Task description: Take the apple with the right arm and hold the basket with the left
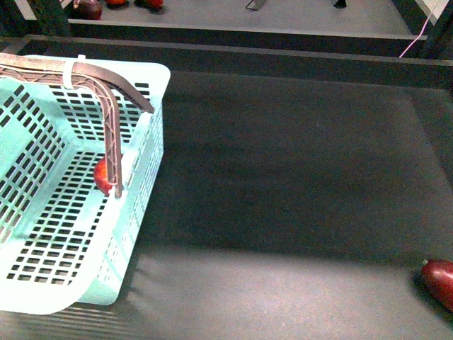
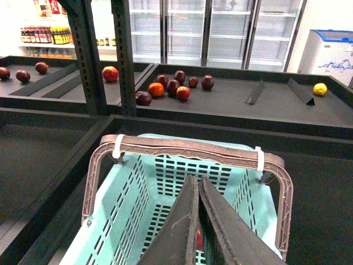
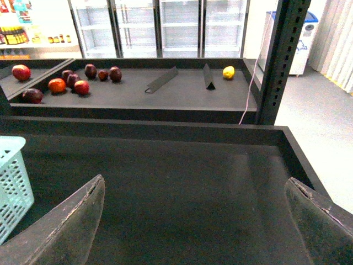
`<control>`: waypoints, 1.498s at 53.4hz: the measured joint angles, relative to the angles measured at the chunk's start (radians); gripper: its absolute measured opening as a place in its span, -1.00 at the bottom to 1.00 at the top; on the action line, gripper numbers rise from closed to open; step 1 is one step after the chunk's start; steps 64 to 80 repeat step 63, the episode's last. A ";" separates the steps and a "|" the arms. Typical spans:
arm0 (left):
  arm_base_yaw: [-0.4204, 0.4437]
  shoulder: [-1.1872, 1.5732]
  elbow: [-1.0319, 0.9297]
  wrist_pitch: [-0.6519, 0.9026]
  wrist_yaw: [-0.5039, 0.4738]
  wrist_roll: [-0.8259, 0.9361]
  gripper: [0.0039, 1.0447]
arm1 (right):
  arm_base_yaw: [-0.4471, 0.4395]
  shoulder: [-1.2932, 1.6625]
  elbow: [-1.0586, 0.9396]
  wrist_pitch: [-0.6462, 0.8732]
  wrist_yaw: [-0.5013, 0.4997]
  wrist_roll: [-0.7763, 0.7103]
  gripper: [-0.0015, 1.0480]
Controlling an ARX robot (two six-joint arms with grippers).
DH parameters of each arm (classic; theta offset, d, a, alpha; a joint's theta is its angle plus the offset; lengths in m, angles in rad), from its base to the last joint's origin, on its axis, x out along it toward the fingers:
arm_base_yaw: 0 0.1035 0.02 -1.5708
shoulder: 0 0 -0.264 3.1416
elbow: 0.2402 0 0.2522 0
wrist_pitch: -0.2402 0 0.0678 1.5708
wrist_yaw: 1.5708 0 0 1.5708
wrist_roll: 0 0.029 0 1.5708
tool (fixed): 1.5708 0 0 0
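Two grippers show only through their own wrist cameras; neither arm appears in the front view. The left gripper (image 2: 197,221) has its jaws pressed together with barely a slit between them, hanging over the open top of the basket (image 2: 165,187), with the brown handle (image 2: 187,148) arching just beyond the tips. Nothing sits between those jaws, so the basket does not look gripped; the handle is upright, probably so it can be taken from above. The right gripper (image 3: 193,221) has its jaws spread wide, with only bare dark shelf mat (image 3: 182,176) between and ahead of them, a ready pose for a pick rather than a carry.

The apple (image 1: 103,176) already lies inside the basket, against the wall nearest the handle post, which covers part of it in the front view. From the left wrist only a red sliver shows below and between the closed jaws, too small to judge. A dark maroon fruit (image 1: 439,280) lies at the edge of the front view, cut off by the frame, well apart from the basket. More fruit (image 3: 71,83) rests on the far shelf beyond both jaws. The basket's left side is cropped out.
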 joint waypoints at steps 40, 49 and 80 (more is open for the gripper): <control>0.000 0.000 0.000 0.000 0.000 0.000 -0.48 | 0.000 0.000 0.000 0.000 0.000 0.000 0.83; 0.000 0.000 0.000 0.000 0.000 0.000 0.07 | 0.000 0.000 0.000 0.000 0.000 0.000 0.83; 0.000 0.000 0.000 0.000 0.000 0.002 0.89 | 0.000 0.000 0.000 0.000 0.000 0.000 0.83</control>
